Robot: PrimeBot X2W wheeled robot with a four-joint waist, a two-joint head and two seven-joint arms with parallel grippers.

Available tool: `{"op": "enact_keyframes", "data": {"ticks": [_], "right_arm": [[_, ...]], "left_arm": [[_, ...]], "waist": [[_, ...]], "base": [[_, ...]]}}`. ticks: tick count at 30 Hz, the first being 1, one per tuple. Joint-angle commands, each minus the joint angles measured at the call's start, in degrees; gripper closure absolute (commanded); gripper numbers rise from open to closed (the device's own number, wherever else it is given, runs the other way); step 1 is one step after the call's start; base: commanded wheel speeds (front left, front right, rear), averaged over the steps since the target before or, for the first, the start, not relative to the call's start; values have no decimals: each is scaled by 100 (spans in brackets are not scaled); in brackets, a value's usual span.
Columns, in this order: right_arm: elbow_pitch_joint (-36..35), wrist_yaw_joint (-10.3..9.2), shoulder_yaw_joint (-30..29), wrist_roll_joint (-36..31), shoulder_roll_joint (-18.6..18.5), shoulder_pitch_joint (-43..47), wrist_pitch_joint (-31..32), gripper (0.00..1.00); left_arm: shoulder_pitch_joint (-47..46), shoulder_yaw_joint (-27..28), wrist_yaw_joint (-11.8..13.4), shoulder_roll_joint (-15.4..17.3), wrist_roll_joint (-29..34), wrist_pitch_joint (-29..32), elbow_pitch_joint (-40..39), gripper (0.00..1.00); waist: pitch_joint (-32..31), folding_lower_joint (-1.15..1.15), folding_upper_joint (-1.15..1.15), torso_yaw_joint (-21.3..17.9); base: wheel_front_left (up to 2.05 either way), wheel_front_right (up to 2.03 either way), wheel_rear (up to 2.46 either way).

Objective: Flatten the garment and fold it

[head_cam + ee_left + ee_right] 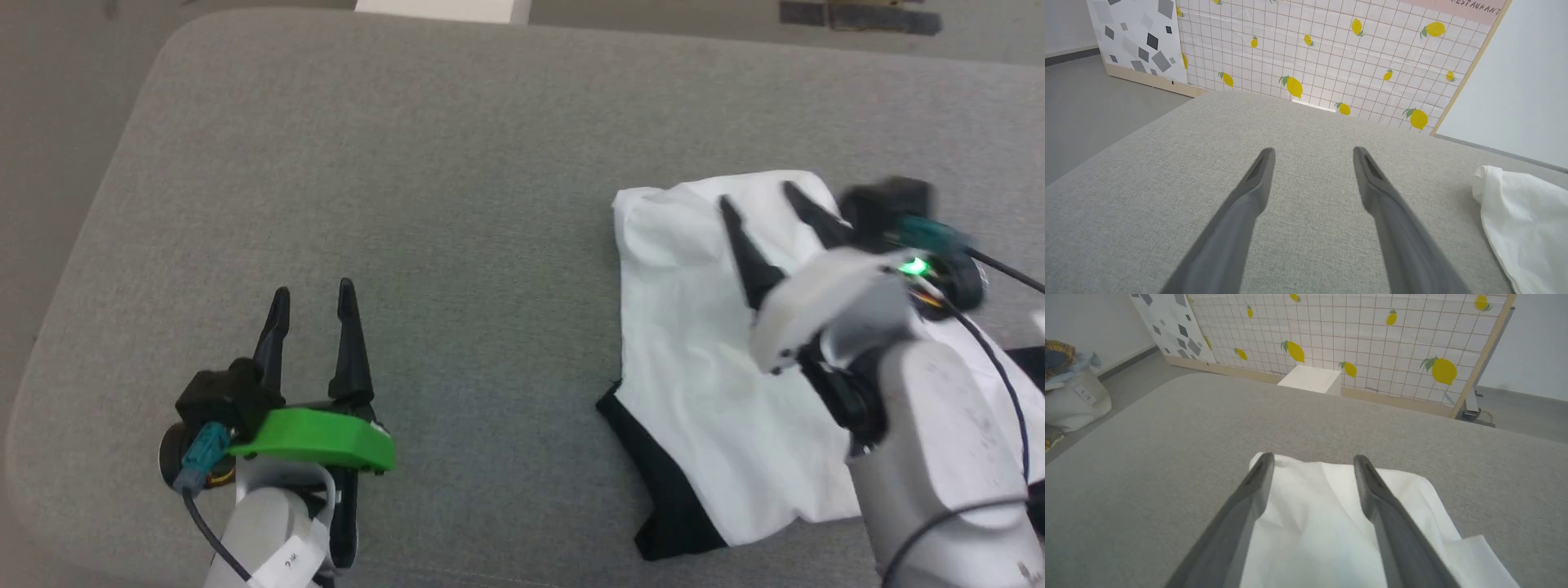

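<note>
— Which step is this?
— Flattening, I'd judge. The T-shirt point(694, 327) lies bunched by the bench's point(408, 163) right edge. The right gripper point(755, 193) hangs over it, fingers apart, empty. The left gripper point(314, 287) is likewise spread over bare bench.
— Next?
— Probably pinch a corner and draw it leftward. The forearm and the frame edge hide the shirt's right side.

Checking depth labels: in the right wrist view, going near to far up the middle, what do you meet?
garment → grey padded surface → white box → lemon-print panel
</note>
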Motion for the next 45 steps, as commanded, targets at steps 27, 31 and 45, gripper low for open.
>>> {"op": "enact_keyframes", "data": {"ticks": [27,31,45], "right_arm": [[1937,-8,1772,135,-319,-2023,1491,100],[1114,-8,1197,301,-393,-1971,864,100],[-1192,-8,-2677,-597,-518,-122,954,100]], "left_arm": [[-441,-436,241,-12,-405,-26,4,0],[-360,-312,201,-12,-305,-26,46,0],[-131,-148,54,-12,-130,-26,150,0]], "waist": [[590,0,0,686],[338,0,0,470],[-163,0,0,-173]], "base": [[0,0,0],[0,0,0],[0,0,0]]}}
